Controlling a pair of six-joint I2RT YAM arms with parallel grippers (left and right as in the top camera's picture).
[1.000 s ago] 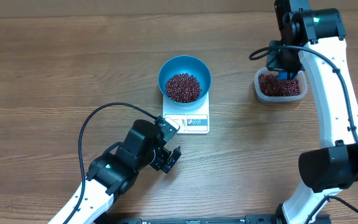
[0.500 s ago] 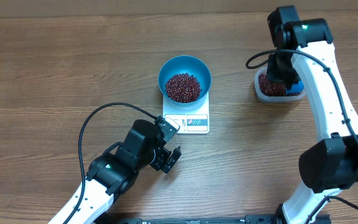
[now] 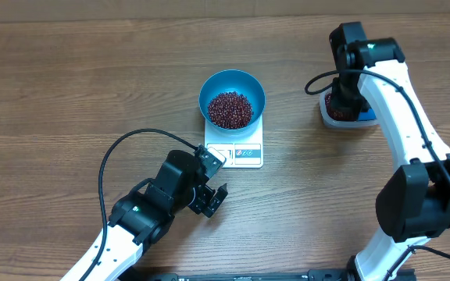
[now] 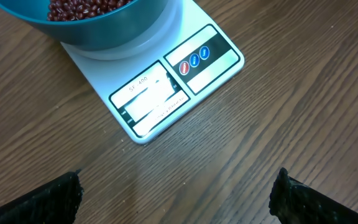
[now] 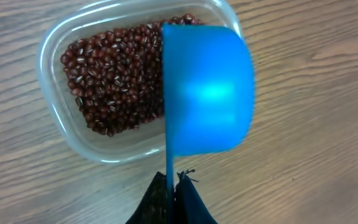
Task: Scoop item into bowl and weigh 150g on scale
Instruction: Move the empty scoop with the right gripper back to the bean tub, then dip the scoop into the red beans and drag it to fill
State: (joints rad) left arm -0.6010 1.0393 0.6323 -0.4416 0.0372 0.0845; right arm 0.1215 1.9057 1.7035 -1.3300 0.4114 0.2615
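Above the clear tub [image 5: 47, 84], right end effector [image 5: 170, 186] pinches the scoop [image 5: 207, 93]; left end effector [image 4: 176, 196] spread

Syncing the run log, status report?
Left gripper open, beside scale. Right gripper shut on scoop, over bean tub. Bowl of beans on scale. Nothing between tub and bowl.

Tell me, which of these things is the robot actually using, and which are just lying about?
In use: beans, bowl, scale, tub, scoop.
Lying about: nothing.
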